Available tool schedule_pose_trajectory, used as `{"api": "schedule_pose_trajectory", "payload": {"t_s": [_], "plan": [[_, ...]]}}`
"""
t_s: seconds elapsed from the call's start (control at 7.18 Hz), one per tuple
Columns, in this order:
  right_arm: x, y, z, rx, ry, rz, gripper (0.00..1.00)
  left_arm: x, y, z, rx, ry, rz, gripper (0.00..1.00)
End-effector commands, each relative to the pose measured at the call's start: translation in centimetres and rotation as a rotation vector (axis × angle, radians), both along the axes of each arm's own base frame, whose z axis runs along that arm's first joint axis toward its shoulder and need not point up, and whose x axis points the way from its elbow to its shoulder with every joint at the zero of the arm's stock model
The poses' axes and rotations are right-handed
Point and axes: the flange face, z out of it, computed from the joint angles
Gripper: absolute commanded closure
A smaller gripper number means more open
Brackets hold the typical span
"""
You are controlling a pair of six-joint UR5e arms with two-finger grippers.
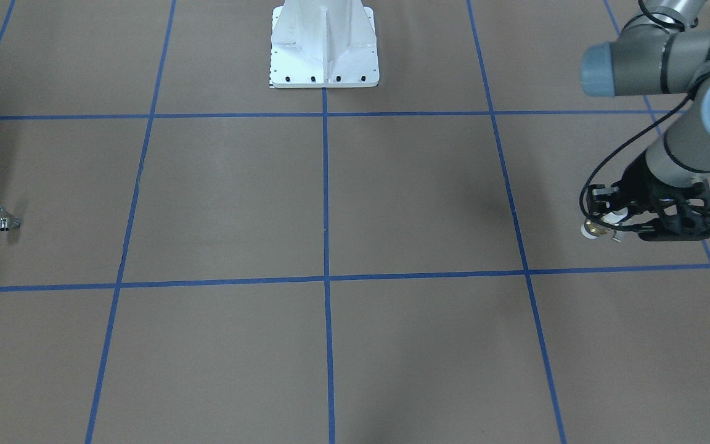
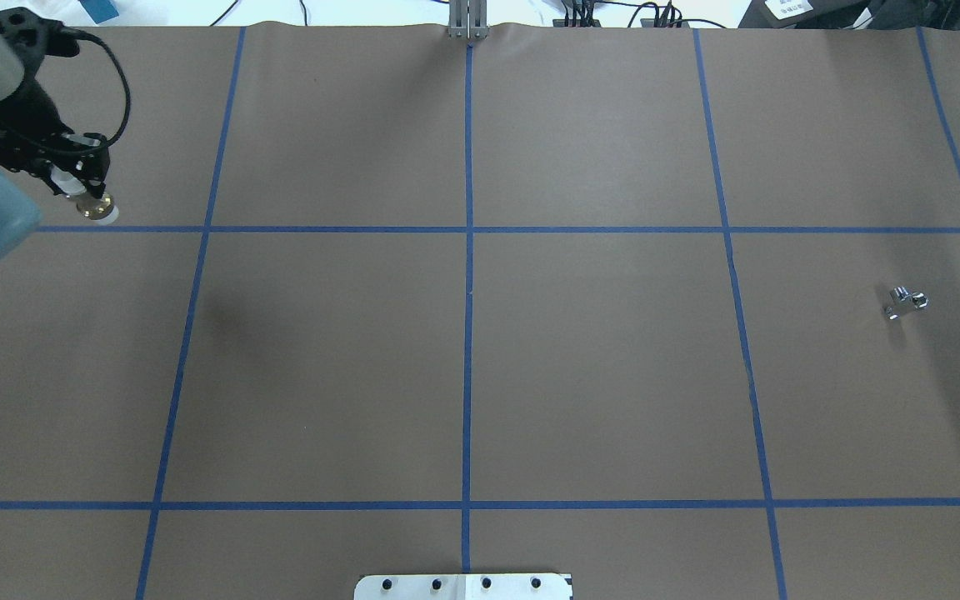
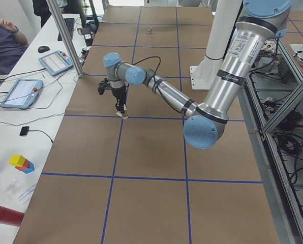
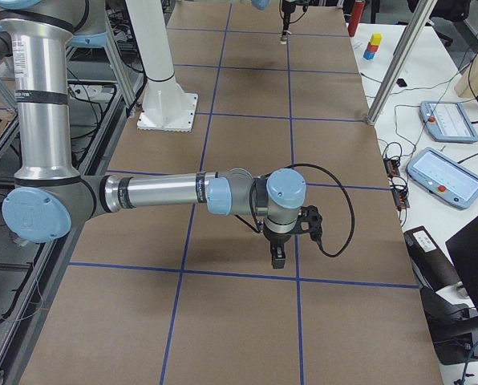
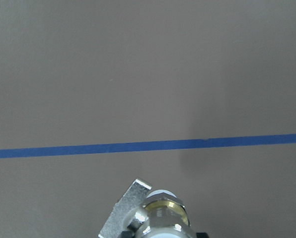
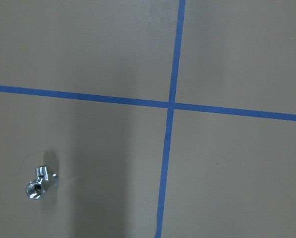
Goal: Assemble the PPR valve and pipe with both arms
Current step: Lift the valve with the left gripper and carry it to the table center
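My left gripper [image 1: 606, 221] is shut on the PPR valve [image 1: 594, 230]. It holds the valve well above the brown table, by a blue tape line at the robot's far left. The valve's brass middle and white end stick out below the fingers in the overhead view [image 2: 99, 208] and the left wrist view [image 5: 160, 218]. The chrome pipe [image 2: 905, 302] lies alone on the table at the far right. It also shows in the front view [image 1: 4, 219] and the right wrist view [image 6: 38, 182]. My right gripper [image 4: 277, 255] hangs above the table near the pipe; I cannot tell if it is open.
The white pedestal base [image 1: 324, 55] stands at the robot's edge of the table. Blue tape lines [image 2: 467, 229] divide the brown surface into squares. Desks with tablets [image 3: 19, 91], cables and coloured blocks [image 3: 21, 162] stand along the table's far side, opposite the robot.
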Motion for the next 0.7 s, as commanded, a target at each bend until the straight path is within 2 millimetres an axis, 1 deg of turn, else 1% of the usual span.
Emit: {"api": "schedule_pose_trajectory", "payload": {"t_s": [0.0, 0.14, 0.28, 0.42, 0.56], "plan": [[0.0, 0.1, 0.1, -0.002, -0.001, 0.0, 0.01, 13.5, 1.9, -15.8, -0.095, 0.024, -0.043, 1.0], [0.0, 0.0, 0.0, -0.004, 0.001, 0.003, 0.01, 19.9, 1.5, -22.5, -0.118, 0.039, -0.031, 1.0], [0.0, 0.0, 0.0, -0.002, -0.001, 0.002, 0.01, 23.9, 0.3, -25.8, -0.116, 0.066, -0.056, 1.0], [0.0, 0.1, 0.1, -0.005, -0.001, 0.003, 0.01, 28.1, -0.2, -25.0, -0.092, 0.1, -0.061, 1.0], [0.0, 0.1, 0.1, -0.007, -0.001, 0.003, 0.01, 30.7, -0.7, -23.1, -0.06, 0.093, -0.08, 1.0]]}}
